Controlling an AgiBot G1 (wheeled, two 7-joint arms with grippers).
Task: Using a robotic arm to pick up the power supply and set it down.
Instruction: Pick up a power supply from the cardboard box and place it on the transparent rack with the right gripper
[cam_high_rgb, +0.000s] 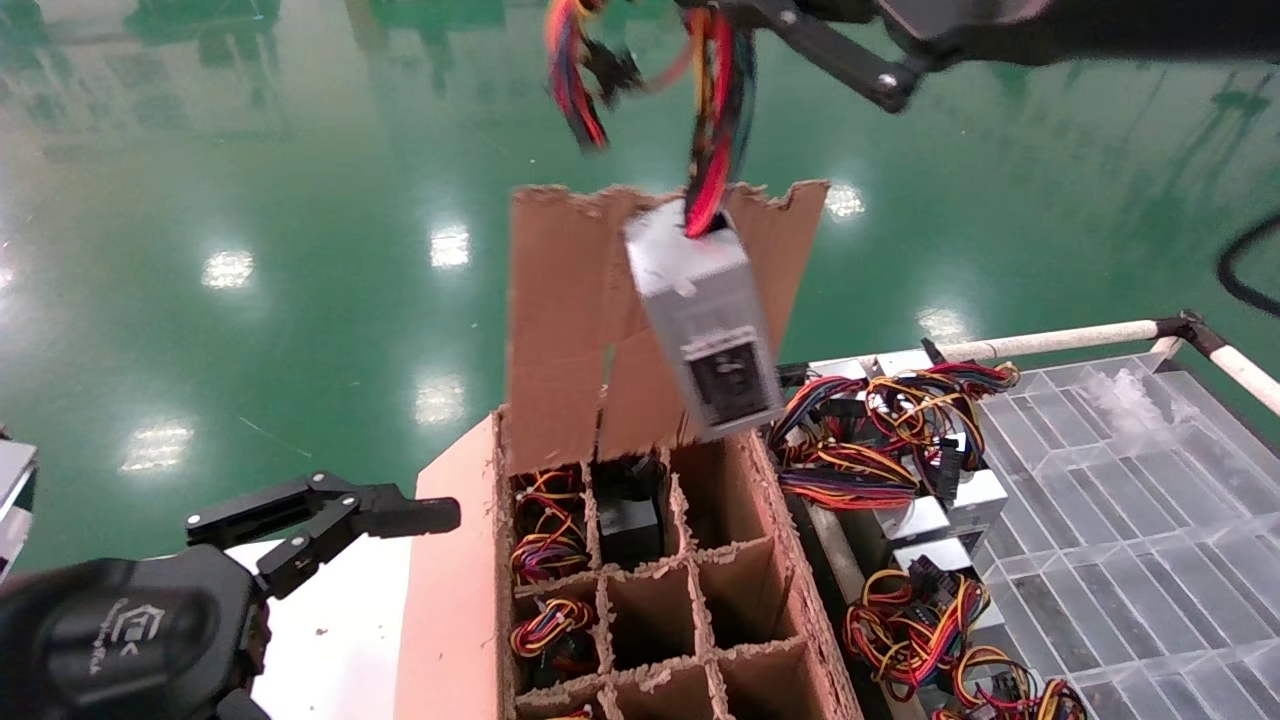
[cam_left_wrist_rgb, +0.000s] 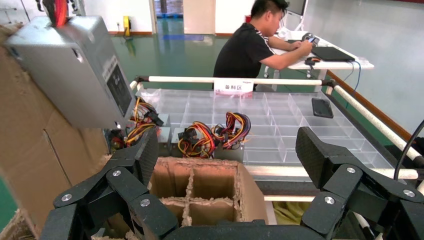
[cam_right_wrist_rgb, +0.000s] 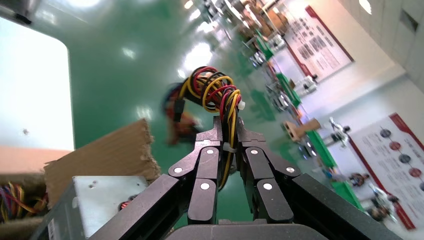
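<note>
My right gripper (cam_right_wrist_rgb: 227, 131) is clamped on the red-yellow-black wire bundle (cam_high_rgb: 712, 150), so the oblong silver-grey metal power supply (cam_high_rgb: 705, 320) hangs long-axis-down directly above the brown cardboard divider box (cam_high_rgb: 650, 600); my left gripper (cam_high_rgb: 340, 525) is parked open beside that box.

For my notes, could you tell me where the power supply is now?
In the head view the power supply hangs by its wires from the right tool, above the cardboard box's back compartments.

Power supply (cam_high_rgb: 707, 325) above divided carton (cam_high_rgb: 640, 600)
</note>
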